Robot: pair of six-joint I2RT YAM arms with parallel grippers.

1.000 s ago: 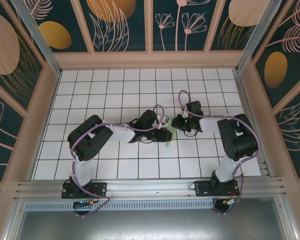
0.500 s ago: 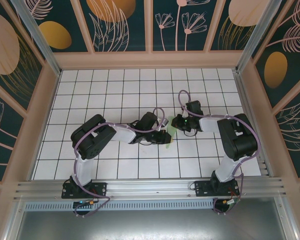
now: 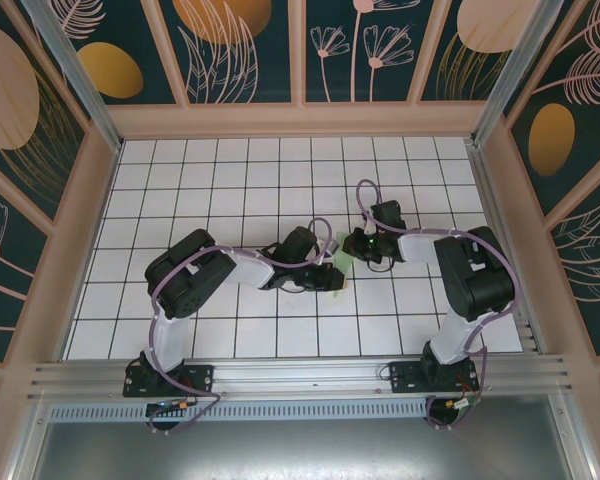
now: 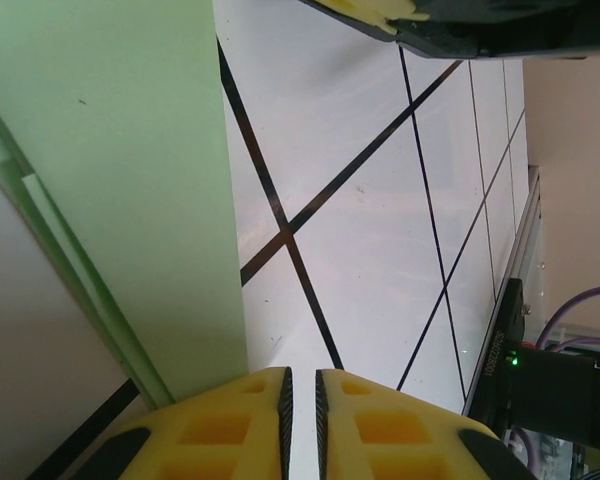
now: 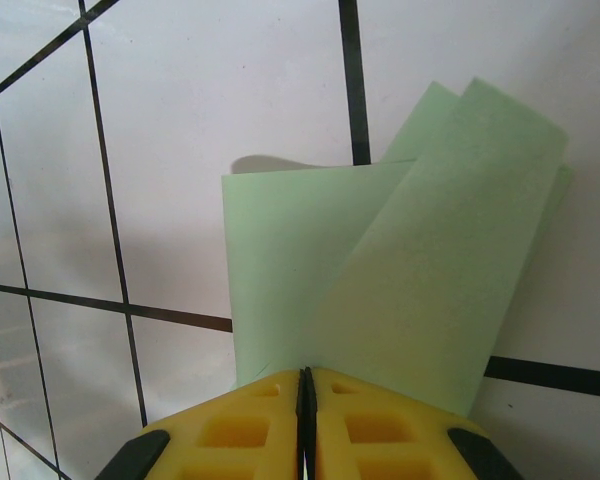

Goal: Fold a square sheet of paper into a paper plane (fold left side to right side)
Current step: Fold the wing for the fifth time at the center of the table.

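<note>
The square sheet of paper is pale mint green and folded into overlapping layers; it fans out from my right gripper, which is shut on its near edge. From above, a bit of the paper shows between the two wrists at the middle of the tiled floor. My right gripper faces left there. My left gripper sits just below it. In the left wrist view my left gripper is all but shut, with only a thin slit and nothing in it. The paper lies beside its left finger.
The white tiled floor with black grid lines stretches all round the arms. Peach-coloured walls enclose it. A metal rail carries both bases at the near edge. The right arm's yellow finger crosses the top of the left wrist view.
The left arm has lowered its gripper a little towards the tiles. The green paper now shows higher, between the wrists. The right arm has barely moved.
</note>
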